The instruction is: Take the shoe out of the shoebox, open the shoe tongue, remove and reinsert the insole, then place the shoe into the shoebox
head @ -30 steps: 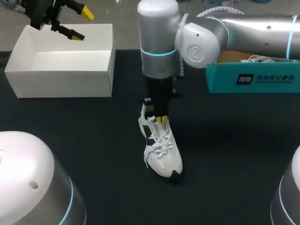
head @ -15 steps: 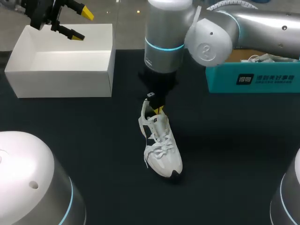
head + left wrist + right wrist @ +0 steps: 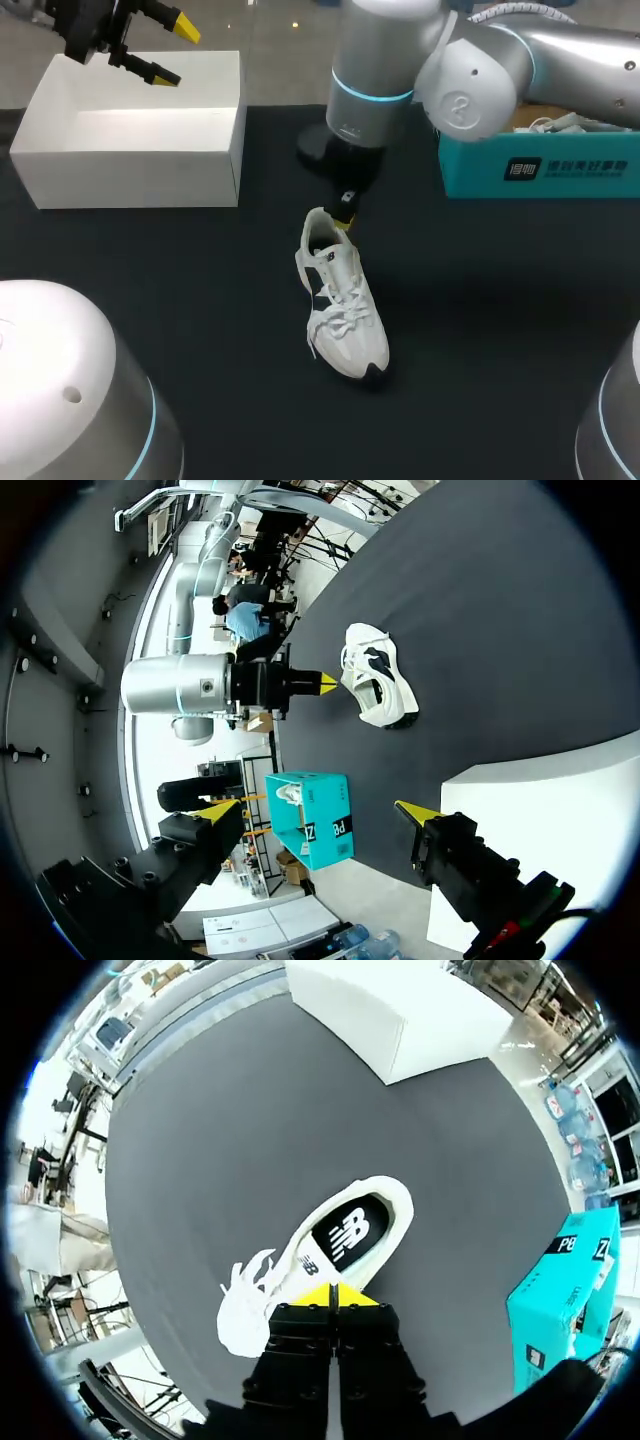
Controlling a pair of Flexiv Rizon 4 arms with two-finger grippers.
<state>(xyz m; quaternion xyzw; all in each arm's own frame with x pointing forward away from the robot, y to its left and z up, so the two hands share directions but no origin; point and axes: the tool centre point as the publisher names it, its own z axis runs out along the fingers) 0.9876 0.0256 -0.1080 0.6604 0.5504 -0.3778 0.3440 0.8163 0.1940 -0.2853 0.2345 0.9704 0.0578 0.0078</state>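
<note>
The white shoe (image 3: pixel 342 300) lies on its sole in the middle of the dark surface (image 3: pixel 500 330), out of any box, its toe toward the near edge and its heel toward the far edge, laces loose over the tongue. The right wrist view looks straight down into its opening, where the dark insole (image 3: pixel 350 1230) sits flat inside. Just above the heel collar hangs the right tool (image 3: pixel 345 218), its two yellow tips pressed together with nothing between them; whether they touch the collar is not clear. With the shoe out and the insole seated, the insole step seems to be in hand, though I cannot tell from this whether it is yet to be pulled or is already back in. If it is to come out, the fingers must part and dip into the heel to pinch the insole's rear edge; if it is done, they need a hold on the collar to carry the shoe off. At the far right edge stands the teal shoebox (image 3: pixel 540 165). At the far left corner stands a white box (image 3: pixel 130 160), with the left tool (image 3: pixel 172 50) above it, fingers spread wide and empty.
</note>
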